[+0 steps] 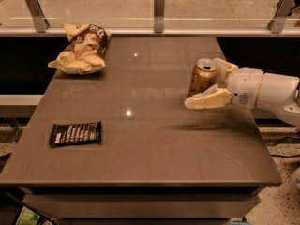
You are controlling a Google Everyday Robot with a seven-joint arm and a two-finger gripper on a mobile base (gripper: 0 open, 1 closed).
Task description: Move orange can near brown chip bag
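The orange can [202, 77] stands upright on the right part of the brown table [150, 163]. My gripper [203, 83] reaches in from the right, and its white arm [262, 93] runs off the right edge. The gripper is open and its two cream fingers stand on either side of the can, the near finger [208, 100] in front of it and the far finger [223, 65] behind it. The brown chip bag [82, 50] lies at the table's far left corner, well away from the can.
A flat black bar wrapper with white stripes [75, 133] lies at the near left of the table. A glass barrier with metal posts [159, 6] runs along the back edge. The table's right edge lies just under my arm.
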